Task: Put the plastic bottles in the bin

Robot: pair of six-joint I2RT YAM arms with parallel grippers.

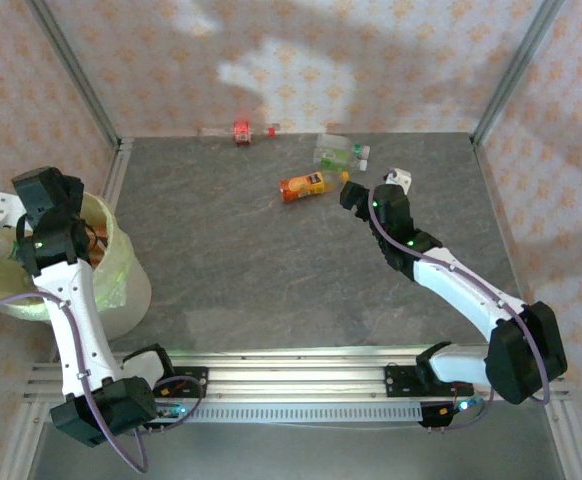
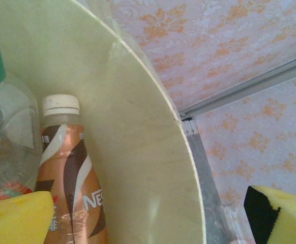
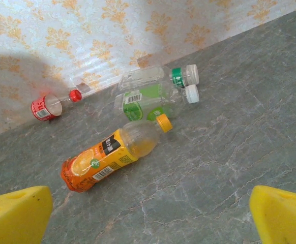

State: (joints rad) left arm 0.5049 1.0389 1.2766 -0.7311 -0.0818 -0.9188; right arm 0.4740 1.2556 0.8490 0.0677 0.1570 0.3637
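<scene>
My left gripper (image 2: 148, 217) hangs over the bin (image 1: 121, 290) at the left edge of the overhead view. Its yellow pads (image 2: 16, 218) are spread wide with nothing between them. Inside the bin I count two bottles: a brown Nescafé bottle (image 2: 69, 173) with a white cap beside the inner wall, and a clear green-banded bottle (image 2: 8, 112) to its left. A red patch at lower left may be a third.

My right gripper (image 3: 148, 213) is released too, and empty. Four bottles lie on the table (image 1: 271, 270), upper middle: one orange juice bottle (image 3: 112, 152), two clear green-labelled bottles (image 3: 148, 104) side by side, and one red-labelled bottle (image 3: 49, 107) by the back wall.
</scene>
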